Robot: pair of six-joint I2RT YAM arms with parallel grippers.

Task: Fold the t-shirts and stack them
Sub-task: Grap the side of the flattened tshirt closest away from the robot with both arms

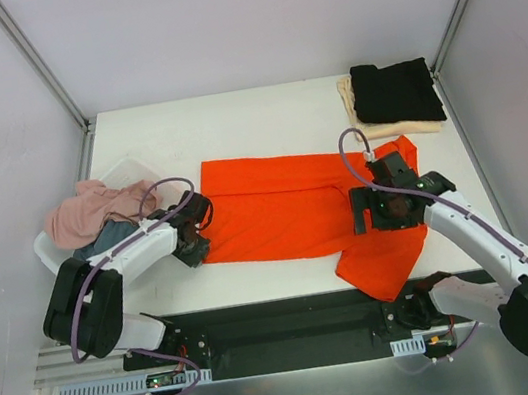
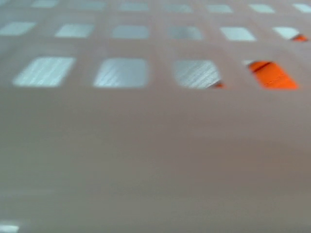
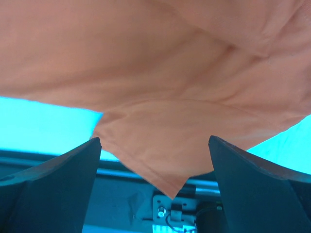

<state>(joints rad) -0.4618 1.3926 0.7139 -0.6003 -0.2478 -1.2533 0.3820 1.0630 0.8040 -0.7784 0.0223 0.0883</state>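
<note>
Basically, orange t-shirt [image 1: 287,216] looks limp and light: pinch hem corners, not mid-panel. Above it right gripper [image 3: 151,145] stands wide apart. For left gripper [image 1: 193,240], at its left edge, can't tell.

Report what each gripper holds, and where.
Right gripper open, holding nothing. Left gripper at the left edge of the orange shirt; grip cannot be told.

No text, label, brand, number or sign can be read anywhere in these views.
</note>
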